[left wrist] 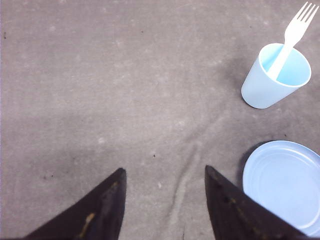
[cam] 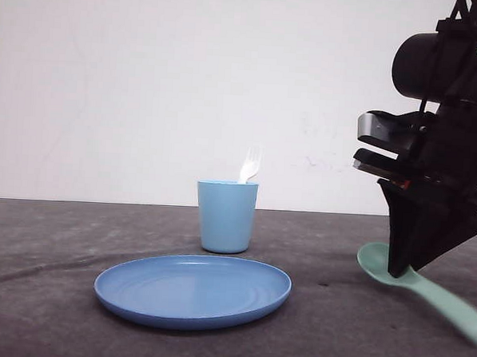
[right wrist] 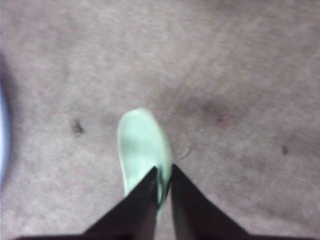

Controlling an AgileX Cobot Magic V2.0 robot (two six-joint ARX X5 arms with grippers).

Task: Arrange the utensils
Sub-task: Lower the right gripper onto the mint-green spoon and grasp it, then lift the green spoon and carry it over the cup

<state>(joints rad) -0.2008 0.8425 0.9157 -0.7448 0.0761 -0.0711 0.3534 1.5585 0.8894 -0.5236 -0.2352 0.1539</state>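
The right gripper (right wrist: 162, 175) was clenched on the mint-green spoon (right wrist: 141, 147), its two dark fingers (right wrist: 187, 205) nearly together and pinching the spoon just behind the bowl. In the front view the same gripper (cam: 399, 271) came down onto the spoon (cam: 425, 291) well to the right of the blue plate (cam: 193, 290); the bowl pointed toward the plate and the thick handle ran away from it, toward the camera. Whether the spoon rested on the table or hung just above it could not be told.

The left gripper (left wrist: 165, 175) stood released, jaws wide apart with nothing between them, over bare surface beside the plate (left wrist: 282, 182).

The table (cam: 51, 249) was covered with a dark grey, slightly wrinkled cloth, and a plain white wall (cam: 147, 86) rose behind it.

The light blue cup (cam: 226, 216) stood upright just behind the plate, apart from it. The white fork (cam: 250, 165) leaned inside the cup, tines up above the rim, far from both grippers.
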